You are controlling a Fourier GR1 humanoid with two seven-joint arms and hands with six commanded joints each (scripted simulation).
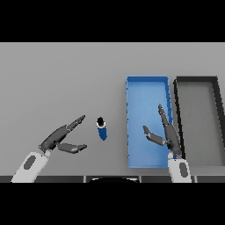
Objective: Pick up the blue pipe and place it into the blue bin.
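Since the blue pipe stands just right of the left hand, whose fingers are spread, a centred pinch is advised before transfer to the blue bin, over whose near right edge the right hand is held open-fingered.

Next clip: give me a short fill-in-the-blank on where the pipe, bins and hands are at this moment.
1. The blue pipe stands on the ____, outside both bins.
2. The blue bin lies directly left of the ____ bin.
3. The ____ robot hand hovers over the blue bin.
4. The left robot hand, fingers spread, is ____ of the pipe.

Missing words: table; black; right; left
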